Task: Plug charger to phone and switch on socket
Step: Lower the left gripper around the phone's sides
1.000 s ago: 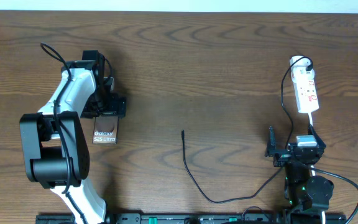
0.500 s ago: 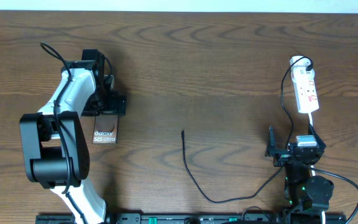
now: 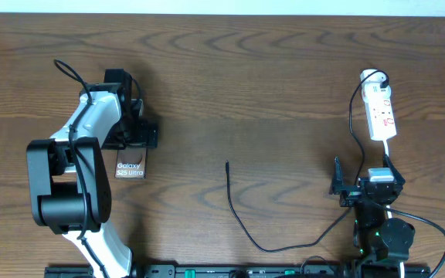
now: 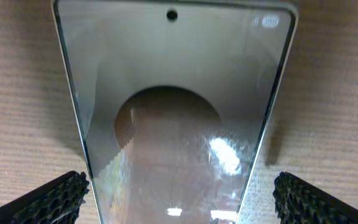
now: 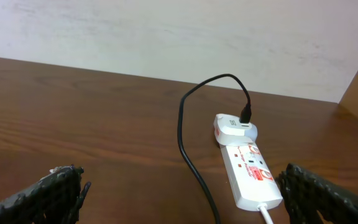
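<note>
Left gripper is seen spread wide with nothing clamped, fingers set either side of one end of the phone, which is laid flat on the wooden table, Galaxy lettering up. Right gripper is held wide apart too, nothing in it. Just past it, the socket is found, with the charger plugged in at its far end. The free tip is left mid-table, well apart from the phone.
</note>
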Robot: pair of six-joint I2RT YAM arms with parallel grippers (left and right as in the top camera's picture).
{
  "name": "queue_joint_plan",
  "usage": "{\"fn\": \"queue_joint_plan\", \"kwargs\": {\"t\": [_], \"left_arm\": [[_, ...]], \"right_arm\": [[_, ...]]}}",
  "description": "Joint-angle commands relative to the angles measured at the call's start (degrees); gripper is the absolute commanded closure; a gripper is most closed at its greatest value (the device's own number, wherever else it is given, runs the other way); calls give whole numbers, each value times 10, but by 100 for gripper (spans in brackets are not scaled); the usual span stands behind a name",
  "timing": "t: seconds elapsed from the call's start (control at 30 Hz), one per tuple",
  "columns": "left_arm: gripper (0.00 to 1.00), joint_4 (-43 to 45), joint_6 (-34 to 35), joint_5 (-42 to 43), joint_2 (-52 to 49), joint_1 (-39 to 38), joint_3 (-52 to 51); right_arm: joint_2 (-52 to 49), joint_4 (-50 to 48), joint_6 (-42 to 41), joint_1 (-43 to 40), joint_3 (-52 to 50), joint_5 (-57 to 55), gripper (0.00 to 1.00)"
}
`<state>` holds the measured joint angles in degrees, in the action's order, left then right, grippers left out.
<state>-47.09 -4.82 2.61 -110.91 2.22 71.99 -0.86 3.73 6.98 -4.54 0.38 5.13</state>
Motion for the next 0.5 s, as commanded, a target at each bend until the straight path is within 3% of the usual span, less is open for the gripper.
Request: {"fn": "queue_joint_plan", "kwargs": {"t": [0.0, 0.47], "left_arm": [[2, 6, -10, -12, -2, 2, -6], [2, 40, -12, -18, -2, 2, -42]], "right_arm": [[1, 3, 8, 5, -1, -3, 1], [1, 3, 8, 5, -1, -3, 1]]}}
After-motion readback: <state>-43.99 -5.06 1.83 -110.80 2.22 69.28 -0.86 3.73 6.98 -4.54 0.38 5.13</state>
